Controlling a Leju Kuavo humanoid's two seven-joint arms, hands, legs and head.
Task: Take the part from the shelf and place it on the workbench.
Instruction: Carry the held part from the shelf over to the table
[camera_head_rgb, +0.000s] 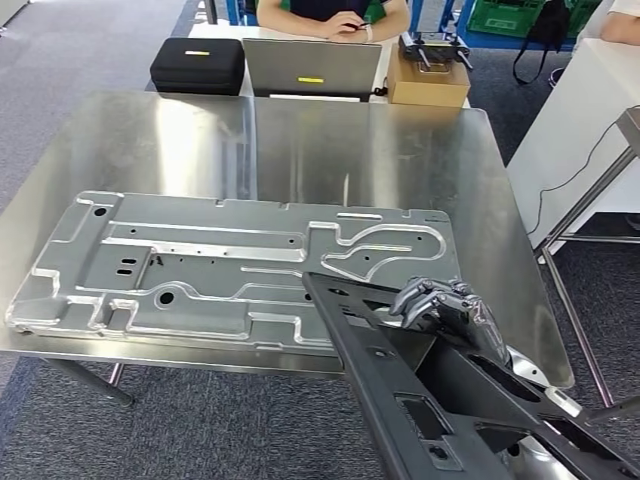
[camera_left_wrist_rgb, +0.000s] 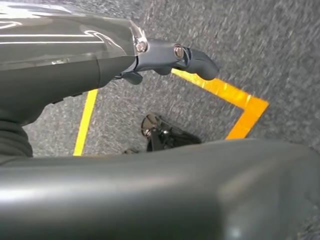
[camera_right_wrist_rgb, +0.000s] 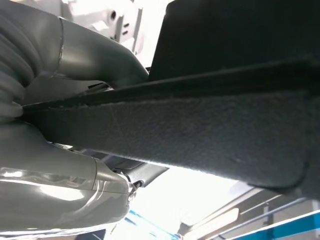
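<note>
A: Gripping the dark part (camera_head_rgb: 423, 400) near its top edge, the right hand (camera_head_rgb: 445, 305) is holding it with fingers curled over; the right wrist view is showing the thumb (camera_right_wrist_rgb: 94, 57) clamped against the panel. The part's leading corner is hanging above the silver stamped plate (camera_head_rgb: 226, 265) on the workbench (camera_head_rgb: 498, 200), its rest trailing off the near edge.

B: Left hand (camera_left_wrist_rgb: 173, 55)?

A: Hanging over floor with yellow tape (camera_left_wrist_rgb: 226, 95), fingers apart, holding nothing.

B: Advice?

A: Judging it: lower flat, keep clear of the plate's raised ribs, release only once supported. The laptop (camera_head_rgb: 311, 68) and the person (camera_head_rgb: 332, 15) are sitting well beyond.
</note>
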